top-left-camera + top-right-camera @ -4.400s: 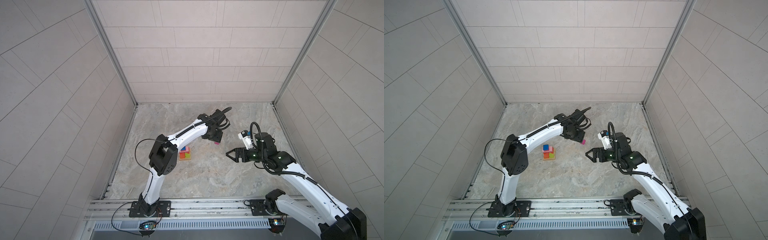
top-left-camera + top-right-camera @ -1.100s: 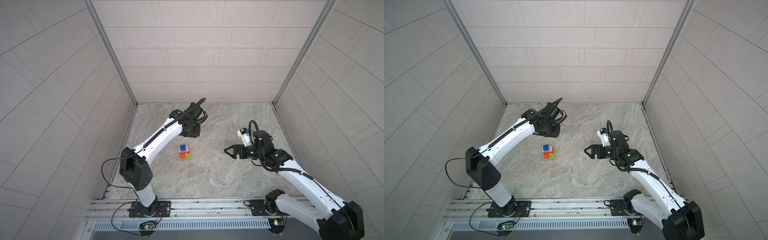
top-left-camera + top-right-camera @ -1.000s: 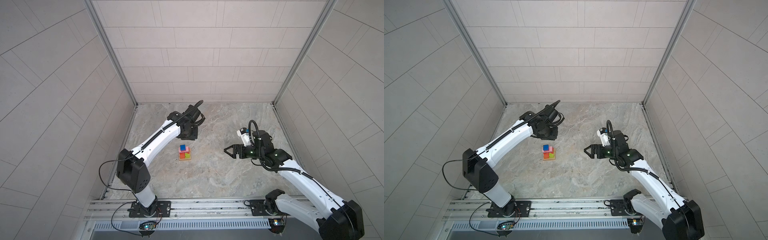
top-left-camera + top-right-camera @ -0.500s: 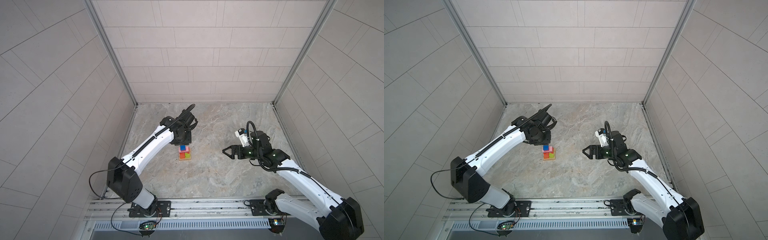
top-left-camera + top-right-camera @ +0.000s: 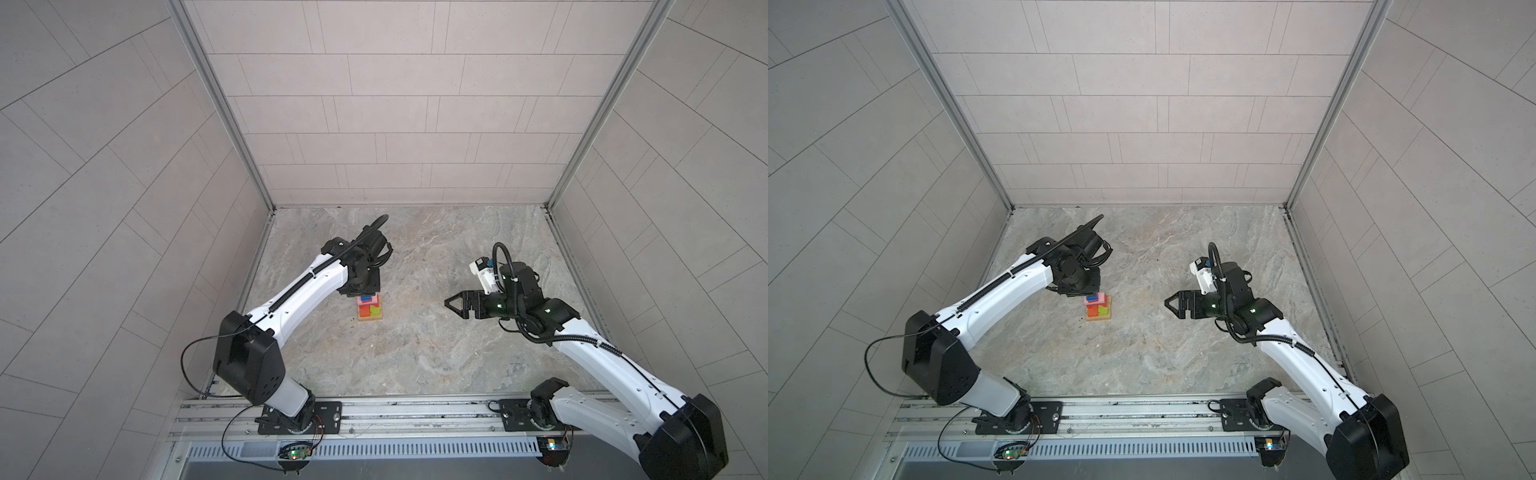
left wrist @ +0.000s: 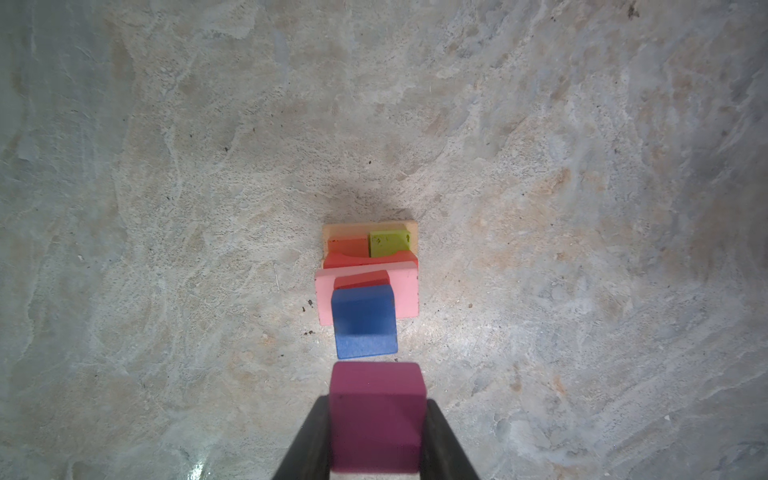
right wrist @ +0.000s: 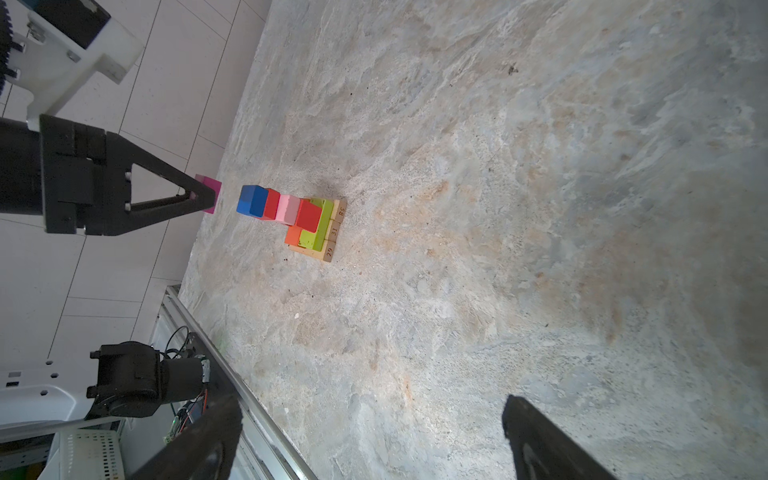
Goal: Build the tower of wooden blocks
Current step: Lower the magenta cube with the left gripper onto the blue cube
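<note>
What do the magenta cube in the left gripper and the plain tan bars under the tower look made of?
The magenta cube: probably painted wood; matte, even colour, slightly rounded edges. The plain tan bars: apparently bare wood; pale unpainted faces, numbers printed on their ends.

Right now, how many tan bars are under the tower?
3, flat side by side at the bottom: bar 58, bar 31, bar 29. The stack covers most of each; none seems hidden.
</note>
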{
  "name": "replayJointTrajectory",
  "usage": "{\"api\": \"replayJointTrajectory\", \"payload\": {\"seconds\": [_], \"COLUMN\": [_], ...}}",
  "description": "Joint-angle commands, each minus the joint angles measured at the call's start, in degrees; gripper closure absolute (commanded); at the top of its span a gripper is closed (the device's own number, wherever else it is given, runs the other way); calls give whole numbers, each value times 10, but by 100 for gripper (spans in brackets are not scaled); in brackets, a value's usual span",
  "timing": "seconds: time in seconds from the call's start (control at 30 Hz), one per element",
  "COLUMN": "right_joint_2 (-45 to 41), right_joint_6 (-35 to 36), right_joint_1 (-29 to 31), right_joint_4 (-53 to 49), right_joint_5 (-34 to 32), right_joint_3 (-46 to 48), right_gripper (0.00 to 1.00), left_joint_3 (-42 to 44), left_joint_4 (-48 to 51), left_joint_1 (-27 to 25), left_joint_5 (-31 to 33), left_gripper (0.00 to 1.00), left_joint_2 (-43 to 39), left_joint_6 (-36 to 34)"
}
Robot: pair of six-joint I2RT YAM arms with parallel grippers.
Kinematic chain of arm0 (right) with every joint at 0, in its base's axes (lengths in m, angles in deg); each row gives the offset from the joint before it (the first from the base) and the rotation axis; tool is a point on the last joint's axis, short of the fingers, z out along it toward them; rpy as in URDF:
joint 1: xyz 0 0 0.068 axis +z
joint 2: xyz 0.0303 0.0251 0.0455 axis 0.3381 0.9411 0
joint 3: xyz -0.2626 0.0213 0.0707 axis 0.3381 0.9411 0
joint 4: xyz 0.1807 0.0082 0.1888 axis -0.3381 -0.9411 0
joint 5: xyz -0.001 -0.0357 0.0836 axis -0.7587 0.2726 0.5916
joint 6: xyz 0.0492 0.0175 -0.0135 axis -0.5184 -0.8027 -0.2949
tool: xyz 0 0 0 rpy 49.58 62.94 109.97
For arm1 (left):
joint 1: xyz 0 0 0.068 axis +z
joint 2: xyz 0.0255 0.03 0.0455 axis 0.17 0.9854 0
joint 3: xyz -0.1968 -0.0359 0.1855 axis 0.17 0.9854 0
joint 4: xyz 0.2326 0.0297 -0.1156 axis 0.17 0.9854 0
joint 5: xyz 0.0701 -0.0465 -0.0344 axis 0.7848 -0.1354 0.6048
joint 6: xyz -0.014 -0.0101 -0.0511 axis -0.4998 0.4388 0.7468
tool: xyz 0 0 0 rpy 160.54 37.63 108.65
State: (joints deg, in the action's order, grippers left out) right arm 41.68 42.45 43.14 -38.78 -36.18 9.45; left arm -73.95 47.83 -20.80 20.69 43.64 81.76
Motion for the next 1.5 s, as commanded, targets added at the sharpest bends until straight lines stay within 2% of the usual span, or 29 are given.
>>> {"api": "replayJointTrajectory", "payload": {"seconds": [0.0, 0.73, 1.47], "right_joint_2": [-9, -7, -3], "right_joint_6": [-2, 8, 6], "right_joint_1": [4, 4, 4], "right_joint_4": [-5, -16, -11], "right_joint_5": [-8, -11, -10], "right_joint_3": [5, 0, 4], "right_gripper": [1, 1, 1], "left_joint_3": [7, 17, 25], "left_joint_4": [-2, -27, -29], "left_joint_1": [4, 9, 11], "left_joint_5": [20, 18, 6], "left_gripper": [84, 85, 85], "left_joint_2": [9, 48, 44], "left_joint_6": [-8, -11, -10]}}
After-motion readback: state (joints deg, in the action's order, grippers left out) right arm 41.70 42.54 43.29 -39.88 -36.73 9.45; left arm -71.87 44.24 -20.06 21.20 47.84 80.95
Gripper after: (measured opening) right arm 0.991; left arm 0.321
